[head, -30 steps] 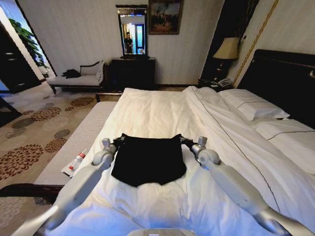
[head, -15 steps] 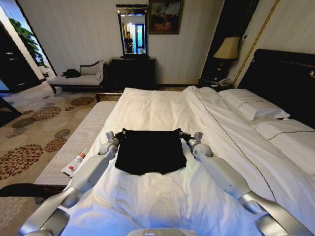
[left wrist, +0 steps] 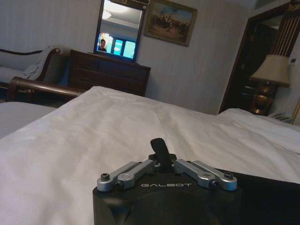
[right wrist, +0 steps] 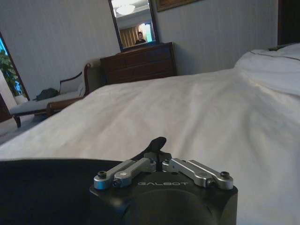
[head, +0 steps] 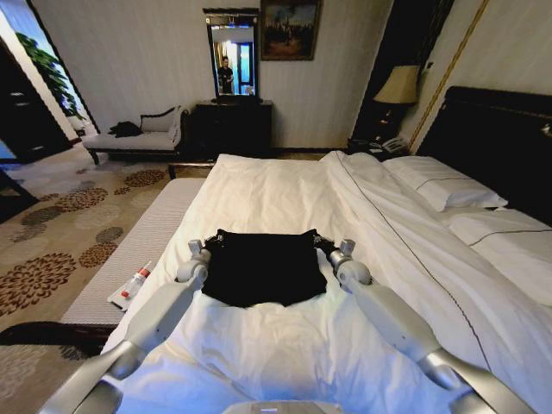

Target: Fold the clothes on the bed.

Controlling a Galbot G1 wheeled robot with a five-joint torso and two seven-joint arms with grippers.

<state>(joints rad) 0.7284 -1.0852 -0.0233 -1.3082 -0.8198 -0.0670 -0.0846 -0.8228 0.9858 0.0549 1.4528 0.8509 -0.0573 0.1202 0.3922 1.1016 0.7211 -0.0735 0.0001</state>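
While lying folded mid-duvet on bed (head: 285, 194), black shirt (head: 261, 267) pinched at both far corners: left gripper (head: 210, 244) clamped on left corner, right gripper (head: 321, 244) clamped on right corner, both low on duvet.

Matt black cotton T-shirt (head: 261, 267) on smooth, faintly creased white cloth duvet (head: 285, 194), pinched by left gripper (left wrist: 159, 149) and right gripper (right wrist: 157, 145) of matt black plastic with brushed metal linkages, before dark polished wooden headboard (head: 496, 142).
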